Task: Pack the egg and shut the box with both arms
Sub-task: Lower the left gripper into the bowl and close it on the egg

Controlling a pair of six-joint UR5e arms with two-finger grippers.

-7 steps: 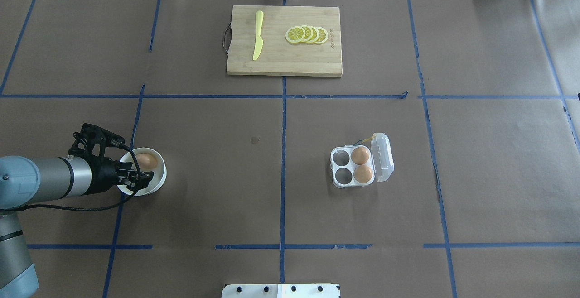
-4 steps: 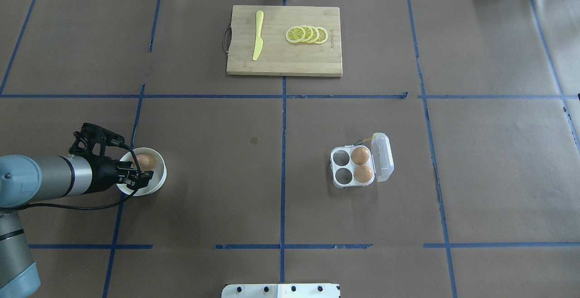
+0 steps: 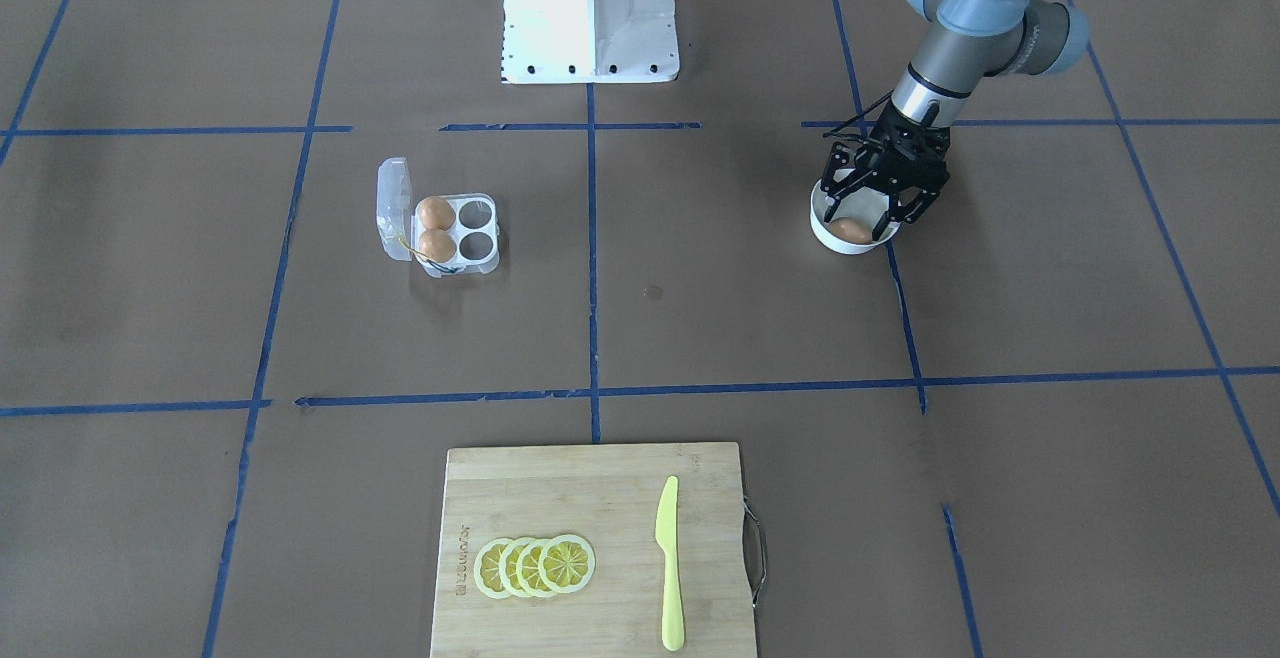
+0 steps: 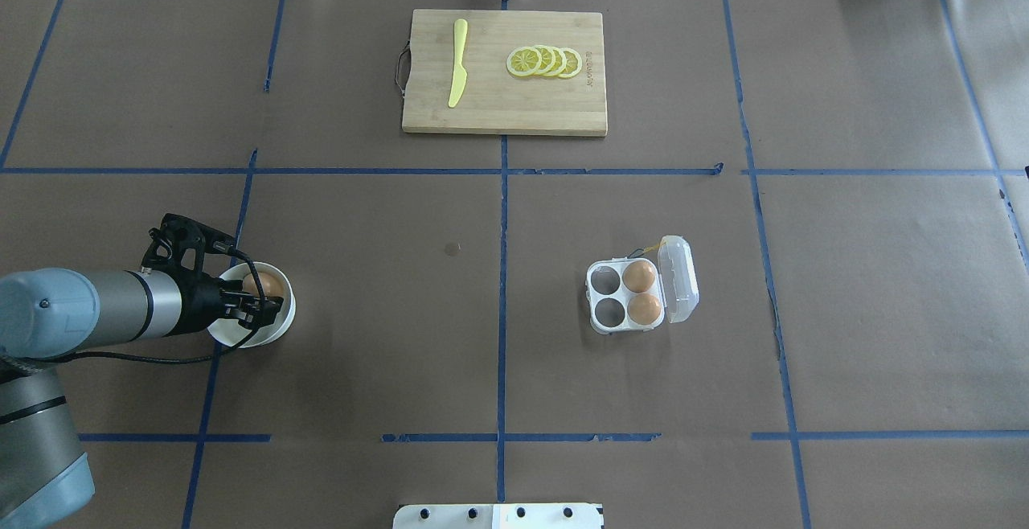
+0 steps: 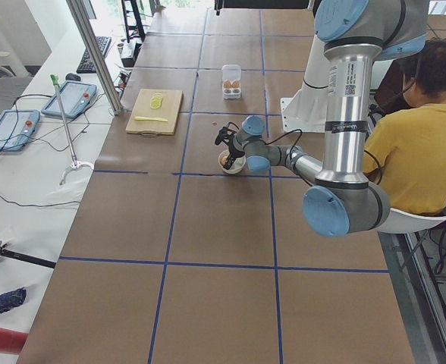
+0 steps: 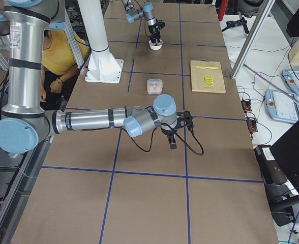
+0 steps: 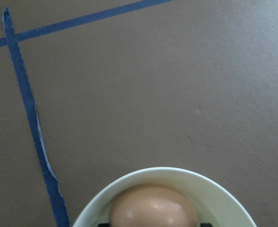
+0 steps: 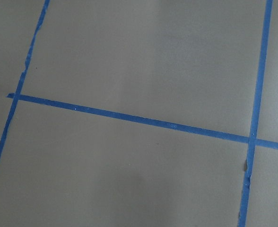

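The left pincer [image 3: 866,216] reaches down into a white bowl [image 7: 158,174] near the left end of the table [image 4: 402,336]. Its fingers are spread and stand either side of the egg [image 7: 153,205]. The wrist view shows the egg directly below and centred between the two black pads, with no squeeze evident. Its long axis appears to run crosswise, from pad to pad, so closing would likely press on its ends, though only half the shell shows. The box [image 4: 608,312] sits well apart on the table's right half, lid swung open, two cells filled and the two nearer the bowl vacant. The right pincer [image 6: 173,140] hangs over bare table, spread wide open. The left arm is plainly the nearer to the egg.
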